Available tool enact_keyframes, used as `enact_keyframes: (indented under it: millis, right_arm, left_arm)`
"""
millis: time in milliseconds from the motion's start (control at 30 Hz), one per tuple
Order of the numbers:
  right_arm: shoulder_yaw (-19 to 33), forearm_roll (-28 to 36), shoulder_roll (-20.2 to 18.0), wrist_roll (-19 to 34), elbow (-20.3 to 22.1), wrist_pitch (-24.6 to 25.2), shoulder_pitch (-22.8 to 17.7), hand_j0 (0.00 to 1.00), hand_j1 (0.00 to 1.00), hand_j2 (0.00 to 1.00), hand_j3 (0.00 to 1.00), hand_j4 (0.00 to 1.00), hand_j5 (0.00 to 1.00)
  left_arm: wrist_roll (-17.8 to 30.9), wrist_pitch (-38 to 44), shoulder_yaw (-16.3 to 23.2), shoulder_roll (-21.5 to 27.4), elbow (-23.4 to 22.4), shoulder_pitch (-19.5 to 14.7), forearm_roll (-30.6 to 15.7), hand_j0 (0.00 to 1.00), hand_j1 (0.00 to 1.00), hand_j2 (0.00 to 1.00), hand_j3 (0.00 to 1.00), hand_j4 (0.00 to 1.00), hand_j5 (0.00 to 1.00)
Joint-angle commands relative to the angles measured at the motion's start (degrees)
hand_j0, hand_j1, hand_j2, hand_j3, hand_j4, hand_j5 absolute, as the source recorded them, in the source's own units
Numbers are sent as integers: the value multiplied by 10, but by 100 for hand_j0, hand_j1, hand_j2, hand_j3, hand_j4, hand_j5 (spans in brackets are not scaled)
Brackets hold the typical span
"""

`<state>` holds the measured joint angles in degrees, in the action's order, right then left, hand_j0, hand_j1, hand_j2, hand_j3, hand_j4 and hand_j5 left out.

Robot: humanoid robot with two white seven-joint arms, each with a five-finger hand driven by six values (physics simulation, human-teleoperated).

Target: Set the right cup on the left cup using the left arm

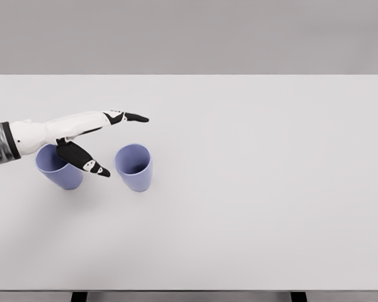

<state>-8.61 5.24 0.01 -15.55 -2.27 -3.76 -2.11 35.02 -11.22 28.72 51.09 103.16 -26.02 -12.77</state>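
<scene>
Left hand: the left hand [82, 135] comes in from the left edge and hangs over the left part of the table [258, 189], a little far of its middle, palm roughly side-on, holding nothing.
Fingers: released and spread; the long fingers [129, 117] point right and a little far, while the thumb [88, 162] slants down toward the near right. The gap between them is wide and nothing is in it.
Right cup: the right cup [135, 167] stands upright on the table, mouth up, just to the right of the thumb tip and apart from it, as far as I can see from here.
Left cup: the left cup [58, 168] stands upright too, partly hidden under the wrist and palm, well clear of its twin.
Key relation: the cup to be lifted lies to the right of the open hand and a touch nearer than the long fingers; its long axis is vertical, so I judge a sideways wrap around the wall would suit it.
Next move, as I read it: the hand needs to slide right and sink so the cup sits between thumb and fingers before they close.
Risk: the thumb is near that cup's rim and could nudge it; the forearm passes over the left cup.
Right arm: not in sight.
</scene>
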Motion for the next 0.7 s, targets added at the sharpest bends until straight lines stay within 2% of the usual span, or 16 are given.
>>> enact_keyframes:
  millis: [0,267,667]
  right_arm:
    - [0,0,0,0,0,1,0,100,100,100,100,100,100]
    - [0,0,0,0,0,0,0,100,100,100,100,100,100]
    - [0,0,0,0,0,0,0,100,100,100,100,100,100]
  left_arm:
    - [0,0,1,1,0,0,-3,100,100,100,100,100,100]
    - [0,2,41,-1,0,-1,-1,100,100,100,100,100,100]
    - [0,4,52,-11,-2,-4,3,100,100,100,100,100,100]
